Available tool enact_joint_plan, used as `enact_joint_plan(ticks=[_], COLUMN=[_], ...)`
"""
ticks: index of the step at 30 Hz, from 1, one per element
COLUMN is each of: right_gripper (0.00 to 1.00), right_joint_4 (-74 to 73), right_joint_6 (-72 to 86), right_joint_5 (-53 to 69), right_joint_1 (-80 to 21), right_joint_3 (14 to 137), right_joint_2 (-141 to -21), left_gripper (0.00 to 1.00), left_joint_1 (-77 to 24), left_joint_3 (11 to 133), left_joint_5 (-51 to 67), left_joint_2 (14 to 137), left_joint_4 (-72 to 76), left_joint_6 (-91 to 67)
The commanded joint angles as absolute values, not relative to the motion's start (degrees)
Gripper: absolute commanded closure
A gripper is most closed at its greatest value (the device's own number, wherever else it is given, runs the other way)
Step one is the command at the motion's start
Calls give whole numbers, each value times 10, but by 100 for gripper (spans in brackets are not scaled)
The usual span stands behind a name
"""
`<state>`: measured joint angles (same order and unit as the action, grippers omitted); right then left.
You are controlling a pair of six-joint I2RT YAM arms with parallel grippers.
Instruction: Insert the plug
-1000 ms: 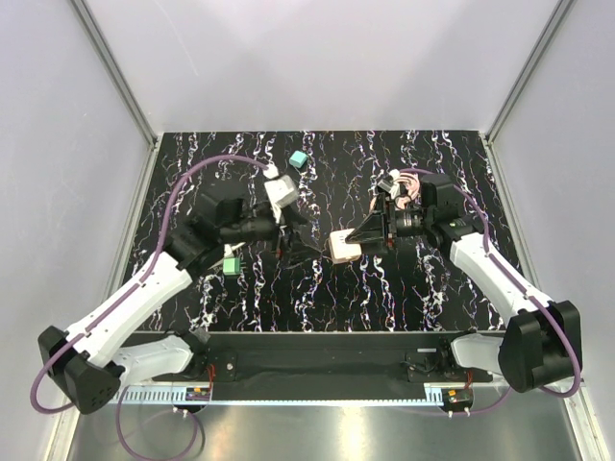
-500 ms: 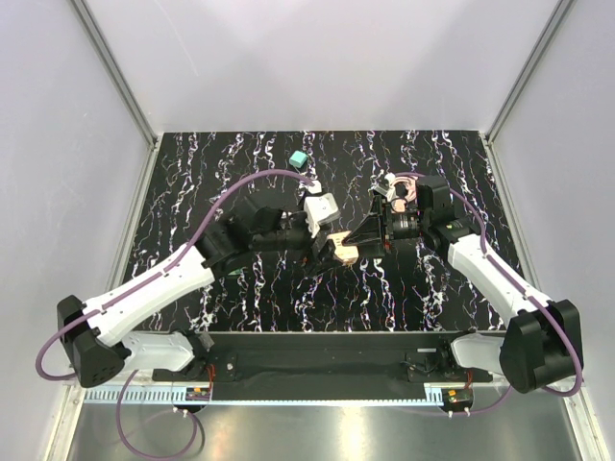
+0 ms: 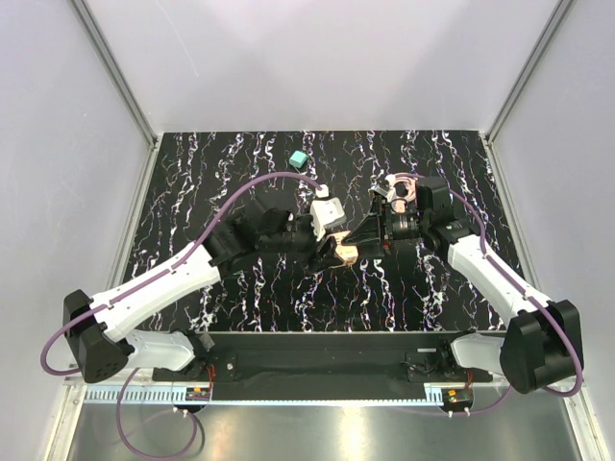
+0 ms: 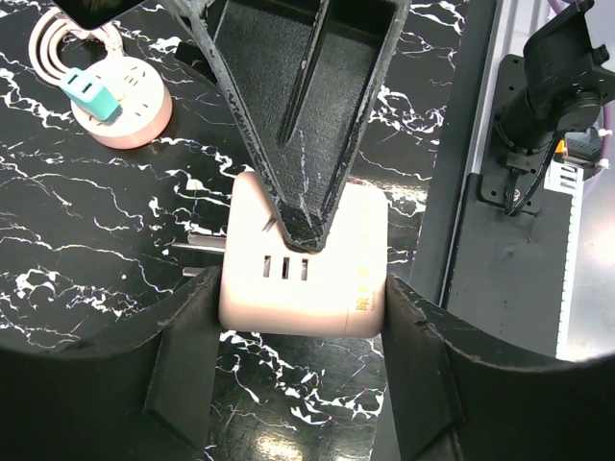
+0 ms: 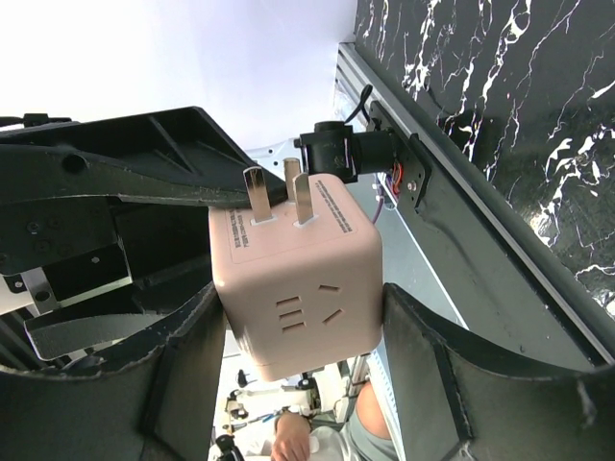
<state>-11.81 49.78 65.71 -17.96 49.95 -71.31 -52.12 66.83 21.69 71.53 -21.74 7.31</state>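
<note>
A black table (image 3: 192,173) with white marble-like veining fills the middle of the top view. It is closed in by plain pale walls (image 3: 317,58) at the back and both sides. Bare metal posts (image 3: 115,72) run up the two back corners. A black rail (image 3: 317,360) crosses the lower part of the frame where the arm bases are bolted, with a grey metal strip (image 3: 317,437) below it.

The plug (image 3: 299,157), a small teal cube, lies on the table in the upper middle of the top view, well apart from both grippers.

The two arms meet at the centre of the table over a pink cube (image 3: 344,252). The right gripper (image 5: 298,307) pinches this cube between its fingers, and three flat metal prongs (image 5: 255,192) stick out of one face. The left gripper (image 4: 300,298) has its fingers against two opposite sides of the same cube, high above the table.

A round pink disc (image 4: 125,110) sits at the upper left of the left wrist view, with a coiled white cord (image 4: 48,38) beside it.
</note>
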Motion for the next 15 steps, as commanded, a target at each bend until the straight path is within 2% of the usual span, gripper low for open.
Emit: enact_joint_plan(ticks=[1, 3, 4, 5, 10, 15], right_gripper=[61, 53, 45, 41, 29, 17], right_joint_4=[-94, -94, -95, -95, -160, -247], right_joint_6=[497, 499, 497, 495, 416, 345], right_joint_5=[673, 662, 661, 657, 628, 520], right_joint_1=[-185, -185, -185, -185, -184, -177], right_joint_3=[506, 515, 519, 522, 555, 600], right_joint_2=[-698, -694, -693, -693, -690, -671], left_gripper=[91, 100, 100, 100, 100, 100], left_joint_1=[-521, -521, -521, -521, -514, -488], left_joint_3=[692, 690, 689, 685, 661, 628], left_joint_5=[238, 249, 251, 254, 267, 289], left_joint_2=[722, 722, 722, 723, 714, 686], left_joint_4=[-180, -176, -170, -166, -149, -136], left_joint_6=[55, 40, 32, 25, -28, -61])
